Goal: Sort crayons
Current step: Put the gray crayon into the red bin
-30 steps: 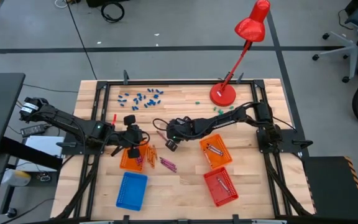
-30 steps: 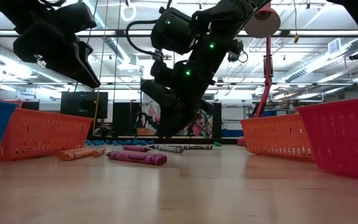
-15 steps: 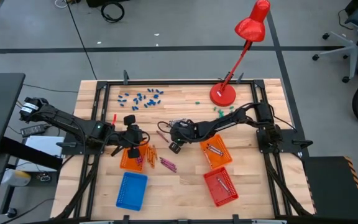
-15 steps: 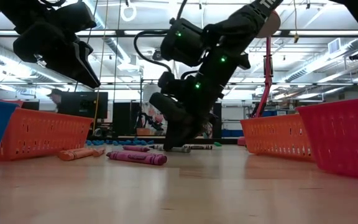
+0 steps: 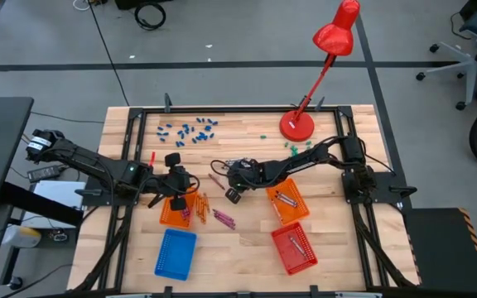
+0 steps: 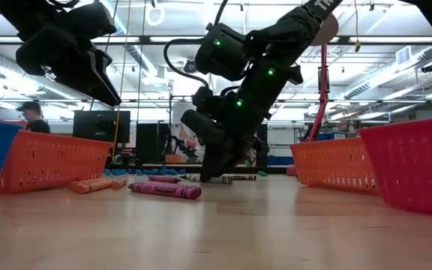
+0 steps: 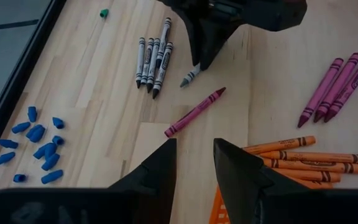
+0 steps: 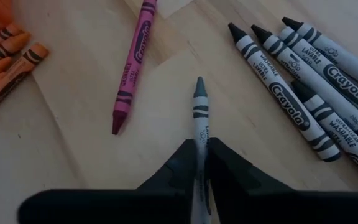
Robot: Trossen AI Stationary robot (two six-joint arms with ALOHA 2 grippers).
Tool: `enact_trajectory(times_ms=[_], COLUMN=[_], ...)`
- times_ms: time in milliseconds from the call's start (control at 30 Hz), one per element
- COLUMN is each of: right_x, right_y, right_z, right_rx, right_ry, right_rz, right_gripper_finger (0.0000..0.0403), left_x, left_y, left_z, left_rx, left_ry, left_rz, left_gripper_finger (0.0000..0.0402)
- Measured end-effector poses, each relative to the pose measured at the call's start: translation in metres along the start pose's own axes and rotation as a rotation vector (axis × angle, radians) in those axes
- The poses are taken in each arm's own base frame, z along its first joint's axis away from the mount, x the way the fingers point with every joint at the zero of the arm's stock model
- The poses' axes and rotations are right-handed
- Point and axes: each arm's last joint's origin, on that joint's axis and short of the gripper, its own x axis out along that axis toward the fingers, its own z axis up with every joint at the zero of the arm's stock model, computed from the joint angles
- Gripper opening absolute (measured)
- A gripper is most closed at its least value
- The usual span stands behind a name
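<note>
1. Grey crayon [image 8: 199,115] is being pinched by the right gripper [image 8: 199,163], its fingers closing on the shaft while the pointed tip is sticking out ahead of them, low over the bench [image 8: 166,81].
2. Beside that gripper, a row of grey crayons [image 8: 303,74] is lying side by side on the wood; the same row [image 7: 152,59] is showing in the left wrist view.
3. On the gripper's other side, a single magenta crayon [image 8: 133,65] is lying alone, apart from the pinched one; it is also appearing just ahead of the left gripper [image 7: 194,163].
4. The left gripper is hanging above the bench with its fingers spread and nothing between them, next to the orange basket [image 5: 175,212].
5. Near the left gripper, orange crayons [image 7: 303,158] are lying bunched together, and three magenta crayons [image 7: 331,87] are resting farther out.
6. From above, the right gripper [image 5: 230,186] is working near the bench's middle, between the left gripper [image 5: 180,192] and a second orange basket [image 5: 286,201].
</note>
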Motion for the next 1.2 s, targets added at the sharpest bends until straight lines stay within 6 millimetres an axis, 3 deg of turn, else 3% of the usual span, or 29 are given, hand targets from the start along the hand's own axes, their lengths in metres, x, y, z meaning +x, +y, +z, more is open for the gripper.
enact_trajectory(times_ms=[167,433,1200], right_x=[-0.001,-0.013,-0.087], right_y=[0.001,0.001,0.009], right_z=[0.001,0.004,0.02], right_rx=[0.001,0.001,-0.006], right_ry=[0.007,0.034,-0.006], right_rz=[0.004,0.046,0.129], right_gripper_finger=[0.0015,0.0032,0.0032], left_x=[0.0,0.0,0.0], left_y=[0.0,0.0,0.0], left_z=[0.0,0.0,0.0], left_rx=[0.0,0.0,0.0], left_ry=[0.0,0.001,0.0], left_rz=[0.0,0.0,0.0], left_gripper_finger=[0.0117,0.0117,0.0117])
